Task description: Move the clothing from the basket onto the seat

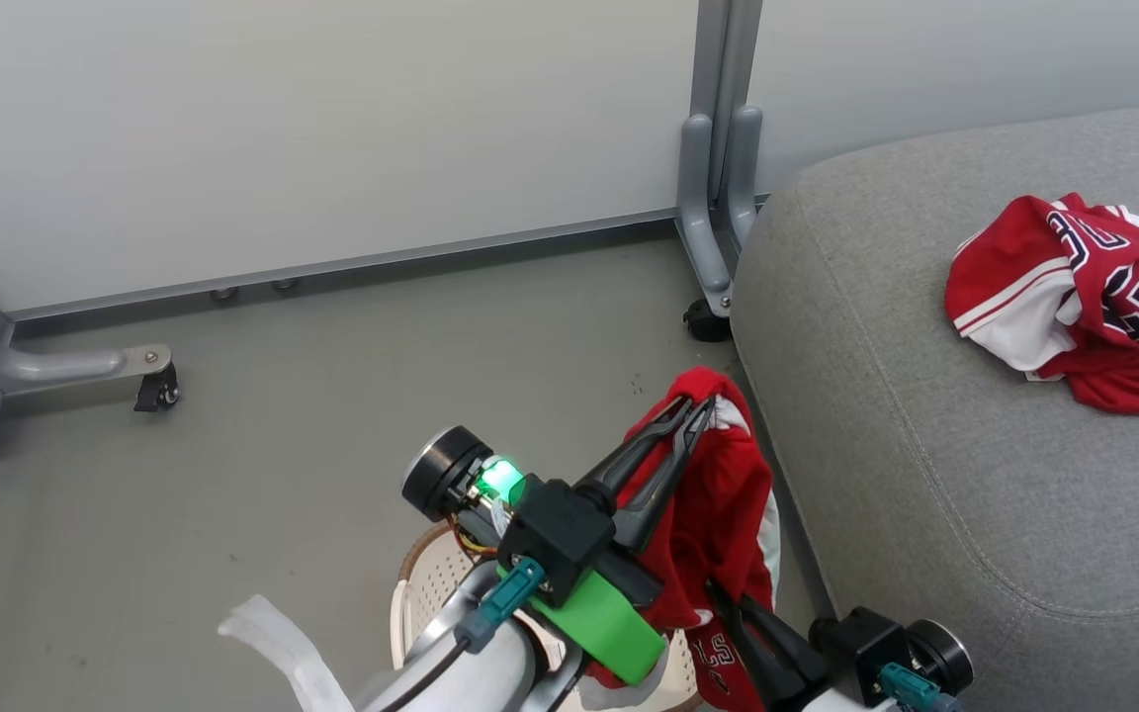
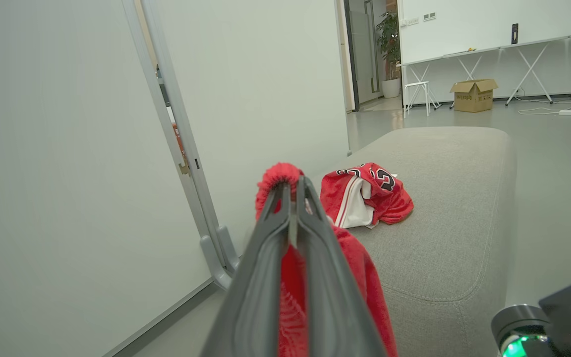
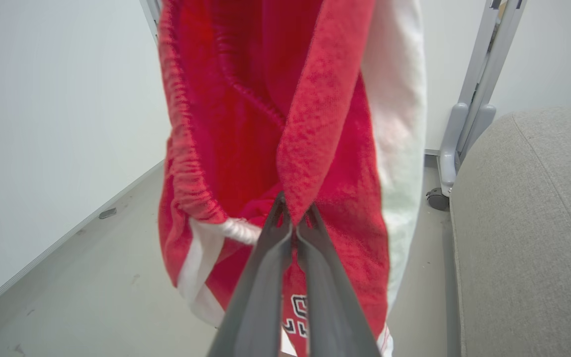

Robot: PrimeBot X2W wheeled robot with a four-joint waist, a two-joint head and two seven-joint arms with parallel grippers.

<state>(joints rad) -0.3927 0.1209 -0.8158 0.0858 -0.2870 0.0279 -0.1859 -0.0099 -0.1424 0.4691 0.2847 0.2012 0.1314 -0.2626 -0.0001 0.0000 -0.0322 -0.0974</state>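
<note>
Red shorts [image 1: 718,494] with white side panels hang in the air beside the seat's left edge, above the basket. My left gripper [image 1: 690,407] is shut on their elastic waistband [image 2: 279,174] at the top. My right gripper [image 1: 725,599] is shut on a fold lower down [image 3: 293,220]. The cream perforated basket [image 1: 413,585] stands on the floor under my left arm, mostly hidden. A red and white jersey [image 1: 1074,297] with black numbers lies crumpled on the large grey seat [image 1: 925,475]. The left wrist view shows the jersey [image 2: 365,193] on the seat [image 2: 454,208] past the held waistband.
A pale partition wall runs behind, with a grey metal post [image 1: 718,188] and a caster [image 1: 703,321] close to the seat's corner. Another caster foot [image 1: 156,386] stands at the left. A cardboard box [image 2: 474,94] and a stool [image 2: 417,94] are far across the room.
</note>
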